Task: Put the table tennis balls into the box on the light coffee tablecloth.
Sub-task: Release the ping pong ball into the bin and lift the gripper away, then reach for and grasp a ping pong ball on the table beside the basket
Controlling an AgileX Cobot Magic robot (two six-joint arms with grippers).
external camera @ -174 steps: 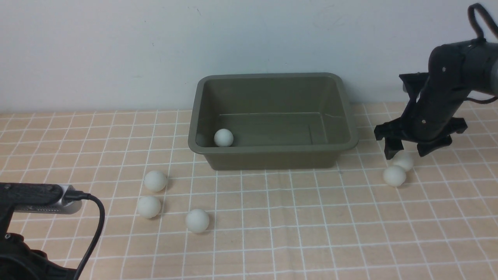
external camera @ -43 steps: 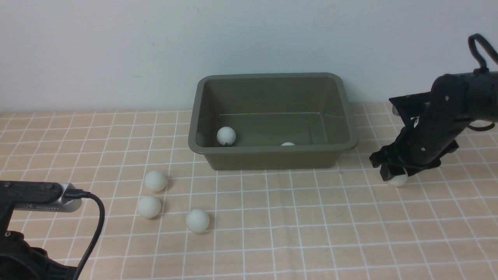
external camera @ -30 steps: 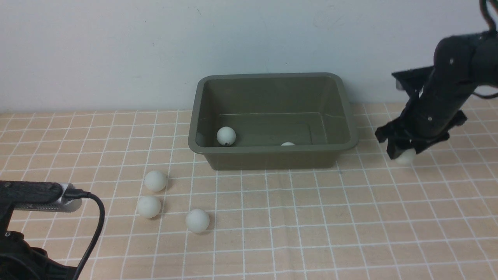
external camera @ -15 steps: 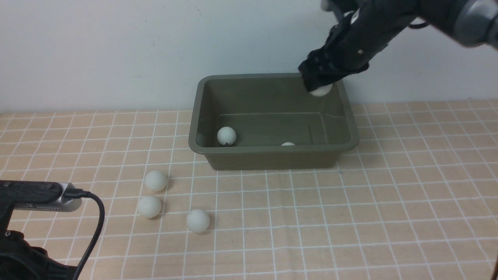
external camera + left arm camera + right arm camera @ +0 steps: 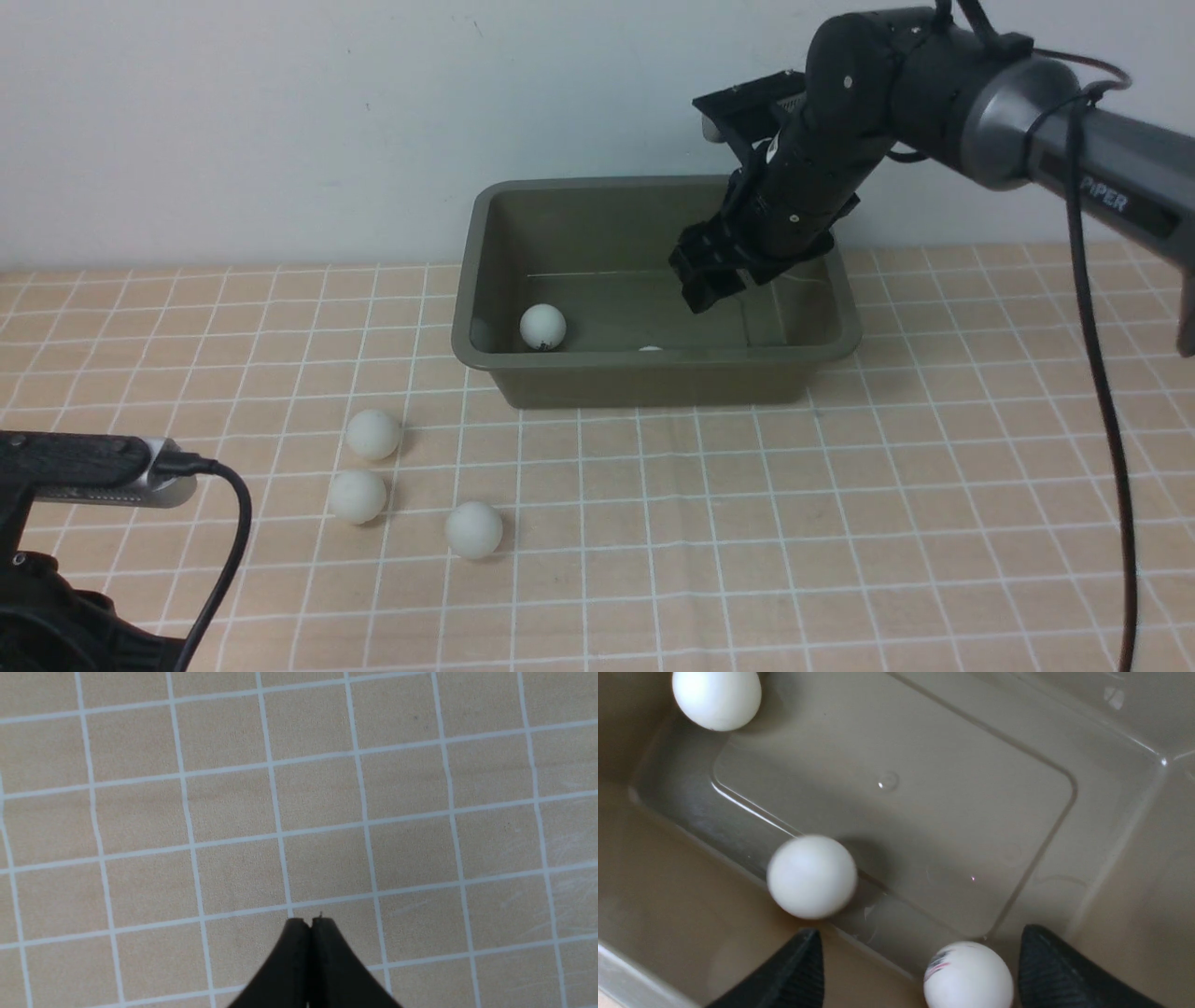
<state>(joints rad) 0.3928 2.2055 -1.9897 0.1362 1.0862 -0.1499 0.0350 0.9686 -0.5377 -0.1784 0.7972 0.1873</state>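
Right pincer (image 5: 707,285) hangs over the box (image 5: 653,369), jaws wide apart and clamped on nothing. Directly below it, between the fingertips but touching neither, is the marked ball (image 5: 969,975). That ball rests on the floor of the box. Two more balls are inside, both to this pincer's left: the blurred ball (image 5: 811,876) by the near wall, and the end ball (image 5: 542,327) at the box's left end.

What remains is the cluster on the cloth (image 5: 840,523): rear ball (image 5: 373,434), middle ball (image 5: 357,496) and front ball (image 5: 473,530). From the right pincer they lie well off to the left and toward the robot, on the other side of the box's near wall.

Left pincer (image 5: 308,921) has its jaws pressed together, holding nothing, over bare cloth, with no ball in its wrist view. The front view shows the left arm (image 5: 65,616) at the near left corner. The cluster sits to that arm's right and slightly ahead of it, the middle ball closest.

By my reading the left side is the nearer one for these three, and its jaws would have to part first. The balls are round, so no long axis constrains the approach. The box's long axis runs left to right, and its left end is the one nearer the cluster.
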